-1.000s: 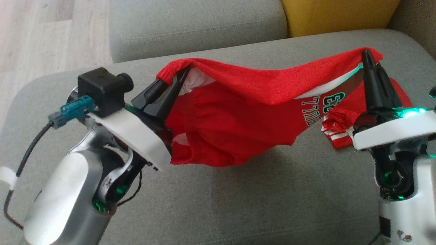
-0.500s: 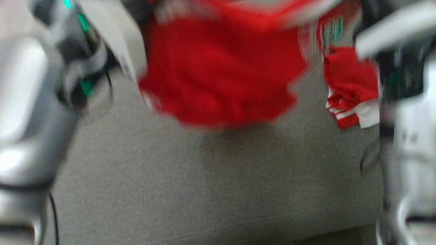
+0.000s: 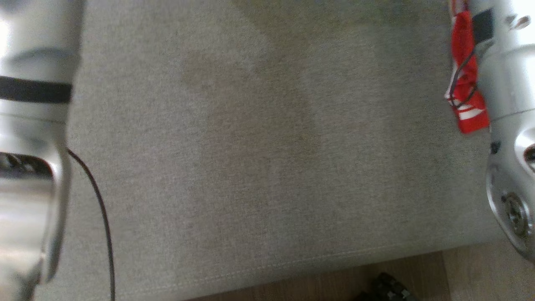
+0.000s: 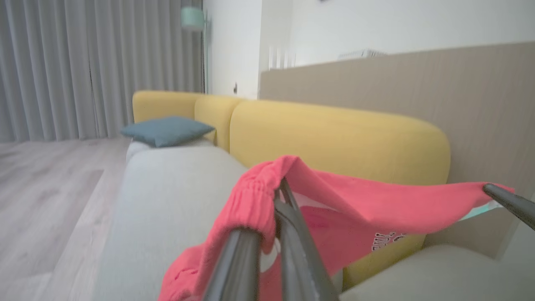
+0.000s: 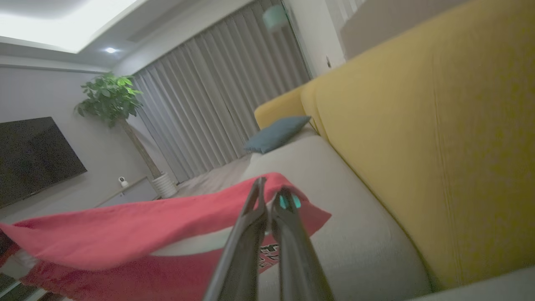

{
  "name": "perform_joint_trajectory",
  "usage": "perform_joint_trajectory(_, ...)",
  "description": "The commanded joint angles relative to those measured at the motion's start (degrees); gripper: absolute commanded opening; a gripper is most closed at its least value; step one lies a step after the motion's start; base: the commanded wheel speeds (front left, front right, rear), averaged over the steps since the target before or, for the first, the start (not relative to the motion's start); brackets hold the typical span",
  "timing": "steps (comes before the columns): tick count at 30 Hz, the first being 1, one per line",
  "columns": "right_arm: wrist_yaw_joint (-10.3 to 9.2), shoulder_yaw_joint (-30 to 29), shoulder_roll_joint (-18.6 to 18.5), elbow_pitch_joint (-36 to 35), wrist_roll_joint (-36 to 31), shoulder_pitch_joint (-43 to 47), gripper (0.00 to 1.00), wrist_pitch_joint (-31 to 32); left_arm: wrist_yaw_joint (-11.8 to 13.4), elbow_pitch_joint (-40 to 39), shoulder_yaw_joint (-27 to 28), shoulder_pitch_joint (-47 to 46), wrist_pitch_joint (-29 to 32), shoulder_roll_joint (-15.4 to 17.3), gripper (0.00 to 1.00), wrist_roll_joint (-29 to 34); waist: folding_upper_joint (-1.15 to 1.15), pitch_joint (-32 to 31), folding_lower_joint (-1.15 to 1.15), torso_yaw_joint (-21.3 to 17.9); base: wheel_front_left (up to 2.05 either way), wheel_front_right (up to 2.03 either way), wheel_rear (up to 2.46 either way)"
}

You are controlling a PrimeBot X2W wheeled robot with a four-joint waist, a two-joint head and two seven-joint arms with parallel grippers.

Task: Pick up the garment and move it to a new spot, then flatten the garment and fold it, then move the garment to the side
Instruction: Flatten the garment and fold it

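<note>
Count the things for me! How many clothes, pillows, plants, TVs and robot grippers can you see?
Garments: 2
Pillow: 1
Plant: 1
TV: 1
Grippers: 2 (left gripper, right gripper)
Total: 7

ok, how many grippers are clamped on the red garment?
2. The left gripper pinches the garment at its ribbed hem; the right gripper pinches the opposite edge, with the cloth stretched between them above the sofa.
</note>
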Motion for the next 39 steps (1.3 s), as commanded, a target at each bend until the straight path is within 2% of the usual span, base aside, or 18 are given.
perform_joint_trajectory(1, 0.37, 1.15, 0.89, 1.45, 2.56, -0.20, 0.00, -0.30, -0.59, 1.37, -0.46, -0.19, -1.32, 0.80, 0.00, -0.04, 0.00, 2.77, -0.03, 1.45, 0.00, 0.00, 0.00)
perform_joint_trajectory(5, 0.37, 6.24, 0.89, 7.67, 5.65, 2.04, 0.00, 1.66, -1.45, 7.51, -4.68, 4.19, -3.50, -0.42, 0.00, 0.12, 0.00, 3.80, -0.03, 2.56, 0.00, 0.00, 0.00)
perform_joint_trajectory(9, 0.37, 10.15, 0.89, 11.96, 7.18, 5.00, 0.00, 4.39, -1.68, 9.70, -9.95, 10.42, -4.75, -0.94, 0.00, -1.55, 0.00, 2.60, -0.03, 3.22, 0.00, 0.00, 0.00)
perform_joint_trajectory(13, 0.37, 13.82, 0.71, 14.46, 6.22, 7.61, 0.00, 7.21, -1.70, 8.04, -16.69, 16.69, -5.49, 0.60, 0.00, -4.15, 0.00, 0.35, -0.03, 3.64, 0.00, 0.00, 0.00)
perform_joint_trajectory(19, 0.37, 18.24, -2.14, 14.57, 6.18, 12.81, 0.00, 11.66, -1.71, 4.30, -23.91, 24.18, -6.27, 3.78, 0.00, -6.10, 0.00, -4.22, -0.03, 3.67, 0.00, 0.00, 0.00)
perform_joint_trajectory(31, 0.37, 22.55, -9.06, 7.56, 10.76, 21.80, 0.00, 16.92, -1.50, 0.61, -22.68, 32.28, -6.63, 6.04, 0.00, -8.72, 0.00, -11.96, -0.03, 2.53, 0.00, 0.00, 0.00)
perform_joint_trajectory(39, 0.37, 25.22, -15.13, 1.45, 15.25, 29.08, 0.00, 24.27, -1.01, -4.09, -22.59, 39.16, -6.65, 8.07, 0.00, -9.19, 0.00, -17.99, -0.03, 2.34, 0.00, 0.00, 0.00)
